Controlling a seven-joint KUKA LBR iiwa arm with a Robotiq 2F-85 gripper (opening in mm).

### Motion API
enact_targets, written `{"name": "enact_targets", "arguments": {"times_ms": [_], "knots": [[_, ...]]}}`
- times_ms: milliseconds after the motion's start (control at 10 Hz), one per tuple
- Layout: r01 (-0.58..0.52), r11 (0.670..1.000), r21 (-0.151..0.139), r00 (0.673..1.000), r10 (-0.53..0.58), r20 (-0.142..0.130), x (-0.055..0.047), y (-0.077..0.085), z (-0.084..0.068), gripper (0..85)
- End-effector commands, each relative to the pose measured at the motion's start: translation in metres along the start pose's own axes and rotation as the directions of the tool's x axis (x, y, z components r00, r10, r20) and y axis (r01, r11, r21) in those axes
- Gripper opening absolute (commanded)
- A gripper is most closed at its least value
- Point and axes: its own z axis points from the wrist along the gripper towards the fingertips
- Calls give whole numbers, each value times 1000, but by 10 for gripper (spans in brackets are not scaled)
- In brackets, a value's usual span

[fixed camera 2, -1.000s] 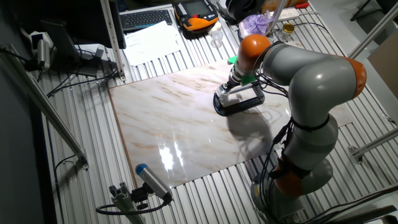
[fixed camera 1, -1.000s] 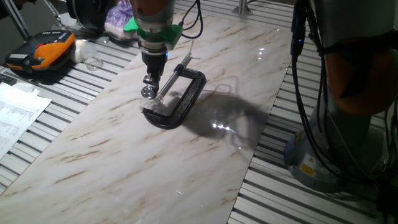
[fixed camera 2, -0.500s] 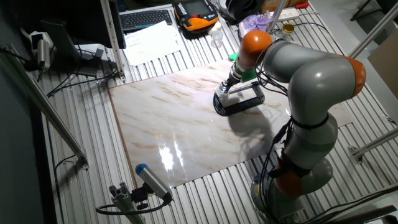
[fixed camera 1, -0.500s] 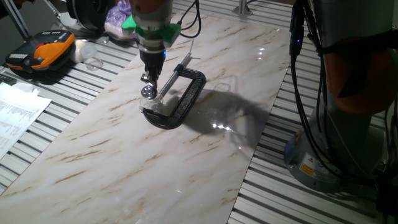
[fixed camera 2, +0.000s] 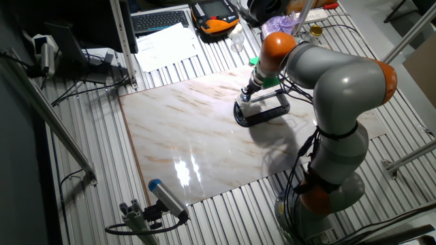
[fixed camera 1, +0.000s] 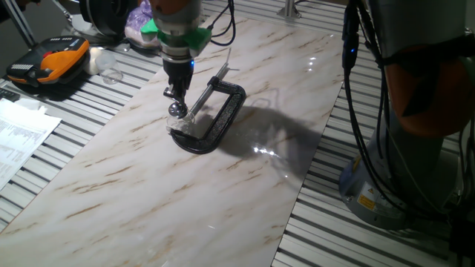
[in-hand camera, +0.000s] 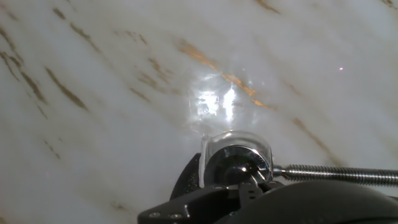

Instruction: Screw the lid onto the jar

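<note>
The small clear jar [fixed camera 1: 180, 126] stands on the marble board, held in a black C-clamp [fixed camera 1: 226, 111]. The silvery lid [fixed camera 1: 177, 109] sits on top of the jar. My gripper [fixed camera 1: 174, 92] hangs just above the lid with its fingertips slightly apart and holding nothing. The other fixed view shows the gripper [fixed camera 2: 246, 93] over the clamp [fixed camera 2: 267, 113]. In the hand view the lid [in-hand camera: 239, 163] and the jar's clear wall [in-hand camera: 214, 144] lie directly below, with the clamp's steel screw rod [in-hand camera: 336, 174] pressing in from the right.
An orange and black device [fixed camera 1: 48, 59], a clear cup [fixed camera 1: 111, 74], papers [fixed camera 1: 18, 130] and a purple bag [fixed camera 1: 137, 22] lie on the slatted table left of the marble board [fixed camera 1: 185, 200]. The arm's base [fixed camera 1: 415, 111] stands at the right.
My gripper has shifted slightly left, still close to the lid. The lid, jar and clamp have stayed where they were.
</note>
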Motion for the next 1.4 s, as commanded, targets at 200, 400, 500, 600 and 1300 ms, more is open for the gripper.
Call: {"name": "enact_targets", "arguments": {"times_ms": [200,400,500,600,1300], "knots": [[-11,1000,-3,1000,11,-4,-1,1,0,0],[-10,1000,-7,1000,10,-5,-1,0,0,0],[-10,1000,-5,1000,10,-7,-1,0,0,0],[-12,1000,-6,1000,12,-11,-2,1,0,0],[-11,1000,-10,1000,11,-20,-3,-2,-2,0]]}}
